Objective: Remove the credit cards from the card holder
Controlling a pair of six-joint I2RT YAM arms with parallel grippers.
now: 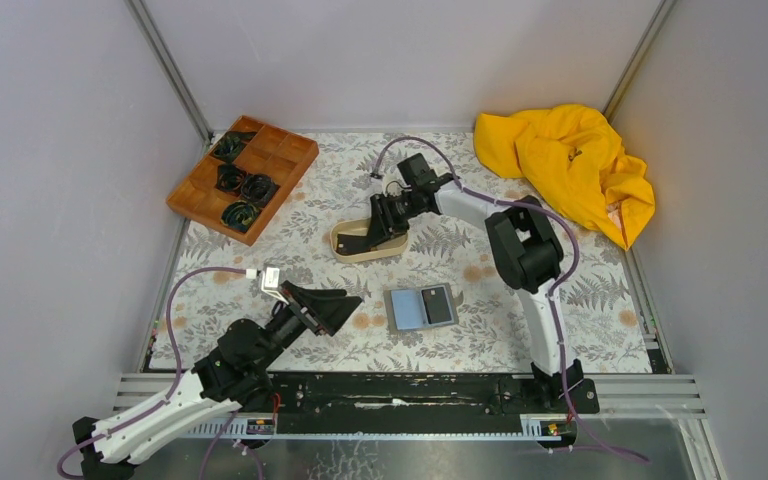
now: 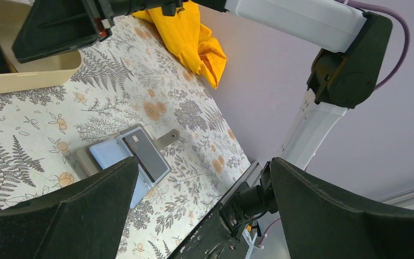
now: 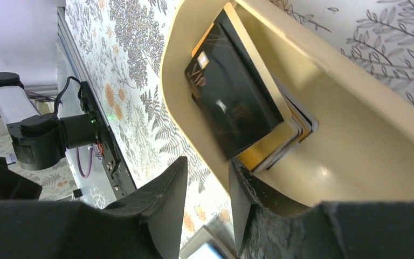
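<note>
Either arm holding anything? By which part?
Nothing held: the left gripper has its jaws wide open and empty; the right gripper has its jaws apart above the beige tray, credit cards lying loose inside.

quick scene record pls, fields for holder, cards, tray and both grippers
holder: lying open on the table, near the front
card in holder: one grey card, right half
tray: beige, behind the holder
cards in tray: a stack, black card on top
left gripper: open, empty, left of the holder
right gripper: over the tray, jaws apart, holding nothing
</note>
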